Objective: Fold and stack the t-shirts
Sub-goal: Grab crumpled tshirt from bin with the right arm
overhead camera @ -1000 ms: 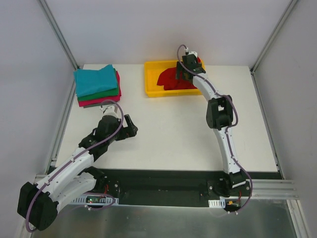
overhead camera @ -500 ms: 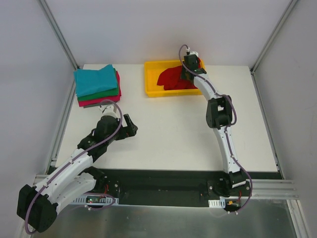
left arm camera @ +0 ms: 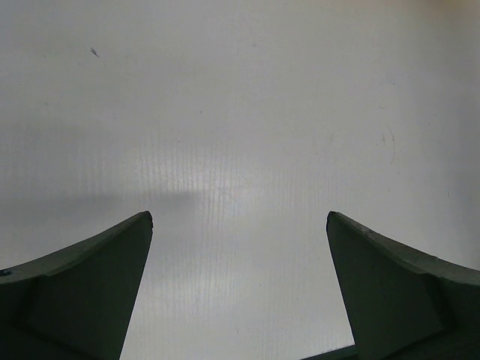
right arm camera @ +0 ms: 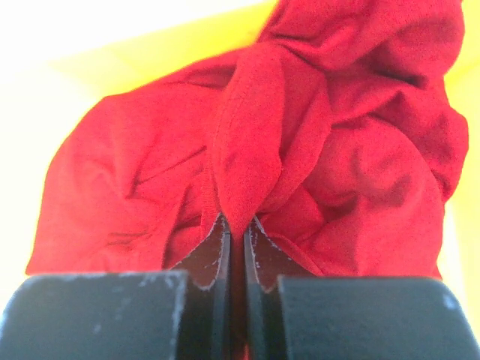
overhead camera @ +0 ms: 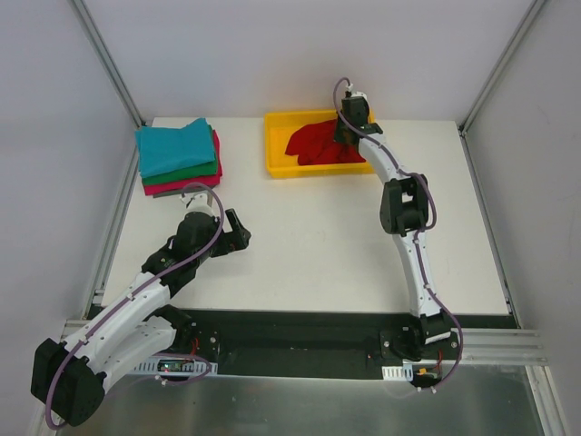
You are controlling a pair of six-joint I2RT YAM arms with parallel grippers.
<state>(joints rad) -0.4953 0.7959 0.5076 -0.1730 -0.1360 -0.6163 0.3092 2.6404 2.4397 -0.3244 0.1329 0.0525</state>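
White surface bears a yellow tray; inside it, the right jaws clamp a fold of the red t-shirt bunched just ahead of them; left jaws gape apart

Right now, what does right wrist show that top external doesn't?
Only right wrist: the right claw with jaws shut on a raised fold of the red t-shirt, the pinched cloth visible between the fingers. Only top external: the folded stack, teal over green over pink-red, at the far left of the table; the left claw above the table near that stack; the whole outline of the yellow tray. Both: the red t-shirt crumpled in the yellow tray, with the right claw on it.
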